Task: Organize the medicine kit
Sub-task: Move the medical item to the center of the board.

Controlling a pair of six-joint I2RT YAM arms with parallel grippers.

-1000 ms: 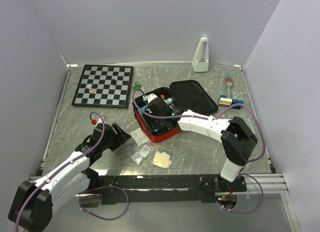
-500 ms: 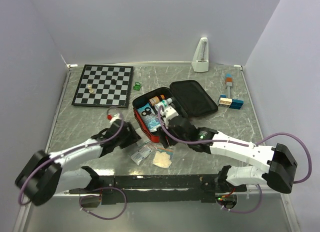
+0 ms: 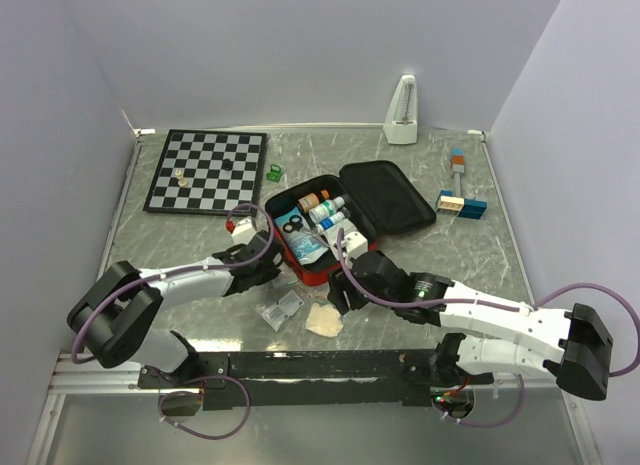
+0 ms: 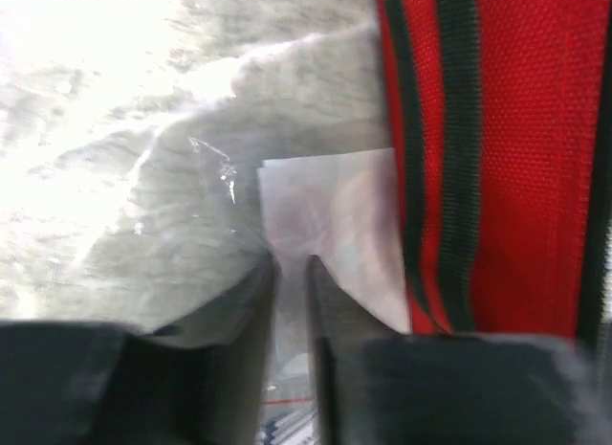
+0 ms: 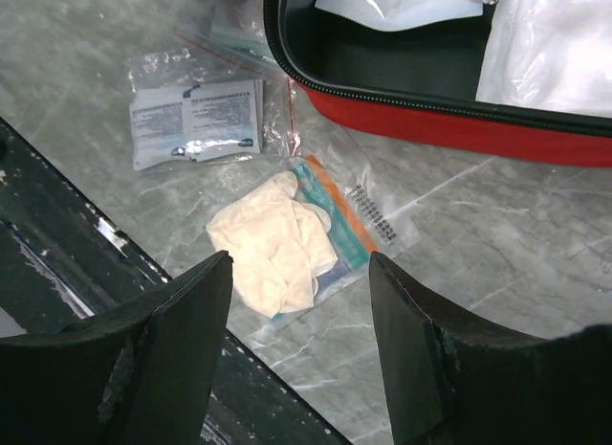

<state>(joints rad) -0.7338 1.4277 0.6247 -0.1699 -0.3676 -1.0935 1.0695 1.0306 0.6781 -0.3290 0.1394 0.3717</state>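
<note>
The left end effector (image 4: 290,268) is pinched almost closed on a thin clear packet (image 4: 335,215); the right end effector (image 5: 298,265) hangs partly open, empty, over a glove bag (image 5: 287,244). That slick film may slip free on lifting. The kit (image 4: 516,158) lies just right of the left one, just ahead of the right.

One kit (image 3: 391,198), one chessboard (image 3: 208,172), one metronome (image 3: 402,111)

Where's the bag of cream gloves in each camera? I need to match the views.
Top external: glove bag lies lower centre, on the table just below the medicine kit.
Left wrist: not in it.
Right wrist: glove bag at the centre, below the kit's wall.
Shared landmark: the kit's red wall, at the right edge in the left wrist view.
</note>
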